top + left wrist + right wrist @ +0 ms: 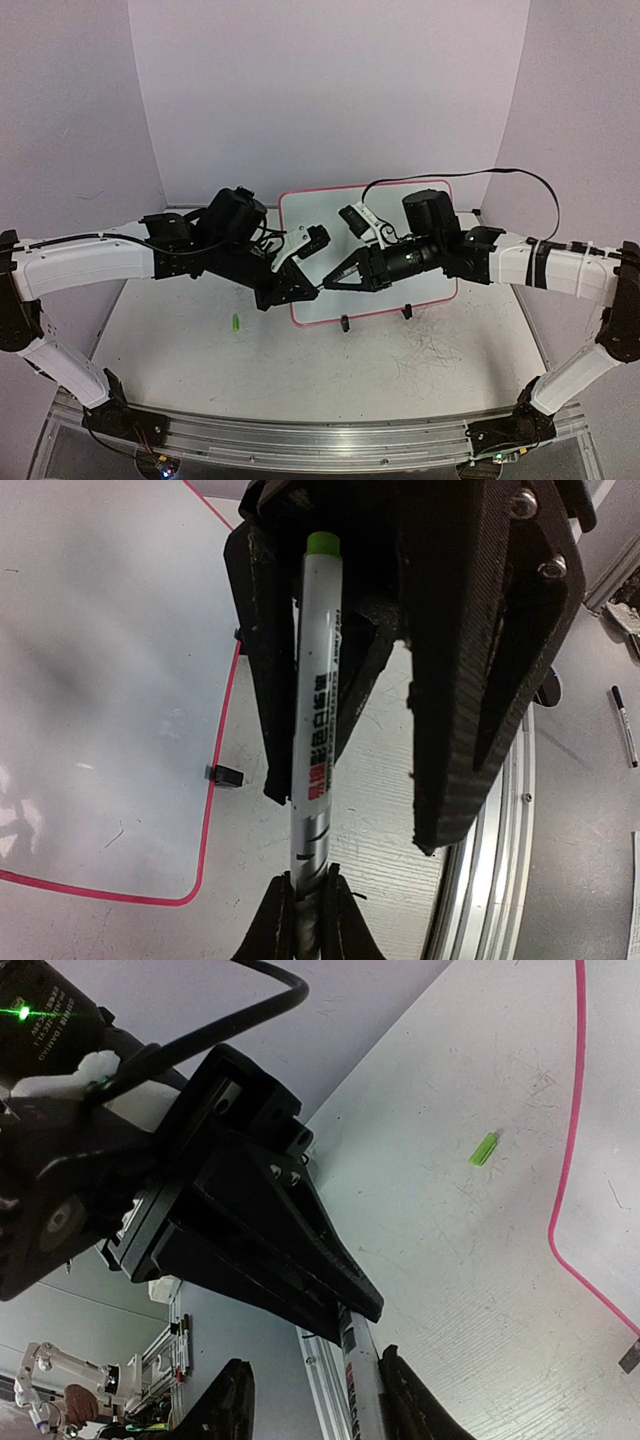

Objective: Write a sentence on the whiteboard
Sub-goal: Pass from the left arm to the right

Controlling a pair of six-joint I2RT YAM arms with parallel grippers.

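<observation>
The whiteboard (pixel 425 290) is propped up at the table's back, white with a pink rim. No sentence shows on its bare parts. Over its front-left corner my left gripper (pixel 300 290) is shut on the lower barrel of a white marker with a green end (pixel 318 730). My right gripper (pixel 335 283) meets it head-on. Its jaws straddle the marker's other end (pixel 358 1380): one finger (pixel 392 1380) lies against the barrel, the other (pixel 232 1400) stands well apart. In the left wrist view my left gripper (pixel 309 880) pinches the barrel between the right gripper's big black fingers (pixel 480 630).
A small green cap (pixel 236 323) lies on the table left of the board, also in the right wrist view as a green cap (pixel 483 1148). Two black clip feet (pixel 344 323) sit on the board's near rim. The aluminium rail (pixel 300 440) runs along the table's front edge.
</observation>
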